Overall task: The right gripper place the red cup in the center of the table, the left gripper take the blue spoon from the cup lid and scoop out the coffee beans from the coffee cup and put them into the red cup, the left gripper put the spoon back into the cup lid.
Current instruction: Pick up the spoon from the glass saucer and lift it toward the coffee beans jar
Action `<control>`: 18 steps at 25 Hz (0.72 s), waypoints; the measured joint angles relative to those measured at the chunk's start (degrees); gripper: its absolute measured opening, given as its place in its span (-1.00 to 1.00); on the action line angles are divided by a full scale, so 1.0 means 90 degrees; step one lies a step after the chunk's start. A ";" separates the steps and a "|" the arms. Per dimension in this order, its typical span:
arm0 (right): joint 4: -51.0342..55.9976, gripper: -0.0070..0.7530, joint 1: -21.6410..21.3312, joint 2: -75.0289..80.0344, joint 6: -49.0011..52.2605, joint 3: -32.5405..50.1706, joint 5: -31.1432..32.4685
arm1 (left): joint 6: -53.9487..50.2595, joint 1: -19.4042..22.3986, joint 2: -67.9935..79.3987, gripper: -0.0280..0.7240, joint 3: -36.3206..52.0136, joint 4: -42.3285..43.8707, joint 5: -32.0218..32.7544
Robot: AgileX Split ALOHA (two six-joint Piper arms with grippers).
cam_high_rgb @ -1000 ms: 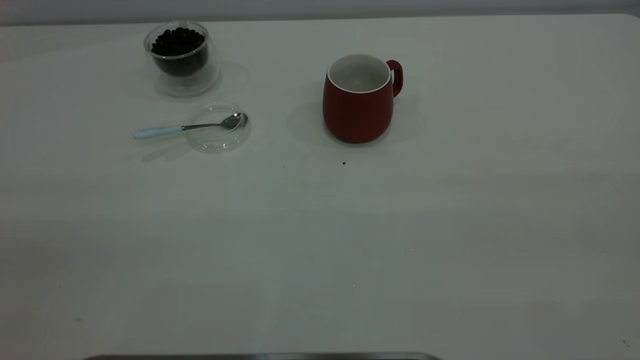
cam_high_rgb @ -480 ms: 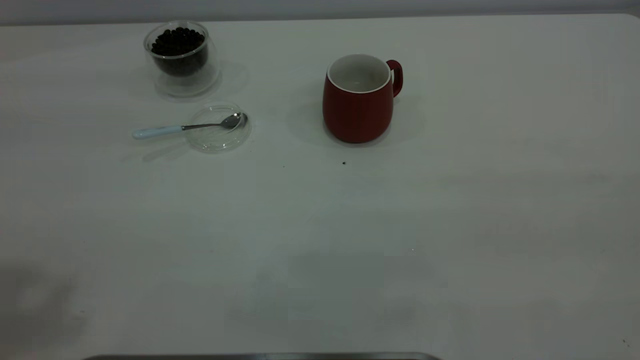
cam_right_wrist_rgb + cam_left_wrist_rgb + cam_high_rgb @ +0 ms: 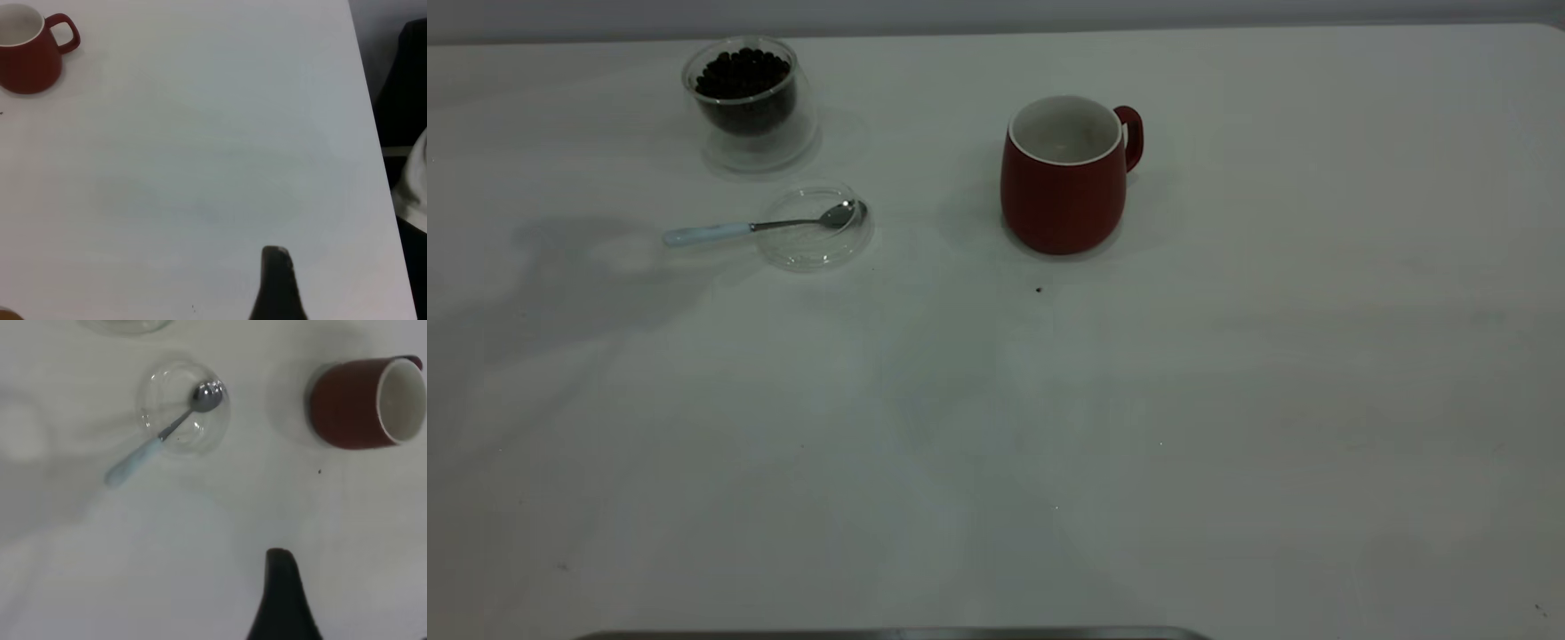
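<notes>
The red cup [image 3: 1064,176] stands upright right of the table's [image 3: 1227,400] middle, handle to the right; it also shows in the left wrist view [image 3: 363,403] and the right wrist view [image 3: 30,50]. The blue spoon [image 3: 756,226] lies with its bowl in the cup lid [image 3: 815,228] and its handle sticking out to the left. The coffee cup [image 3: 749,100], full of coffee beans [image 3: 743,73], stands behind the lid. Neither gripper shows in the exterior view. The left gripper [image 3: 333,587] hovers open, short of the spoon [image 3: 160,440] and lid [image 3: 183,407]. The right gripper [image 3: 333,280] hangs open, well away from the red cup.
A few tiny dark specks [image 3: 1039,290] lie in front of the red cup. The table's right edge [image 3: 373,133] runs close to the right gripper, with dark cloth beyond it. A grey strip [image 3: 889,634] borders the near table edge.
No object has moved. A broad arm shadow has spread over the table's left side, up to the spoon handle.
</notes>
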 joint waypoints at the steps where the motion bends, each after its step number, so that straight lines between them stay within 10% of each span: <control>1: 0.0000 0.57 0.0000 0.0000 0.0000 0.0000 0.0000 | 0.0324 0.0100 0.0247 0.66 -0.0110 -0.0266 0.0079; 18: 0.0000 0.57 0.0000 0.0000 0.0000 0.0000 0.0000 | 0.3098 0.2005 0.2628 0.66 -0.0219 -0.2039 0.0481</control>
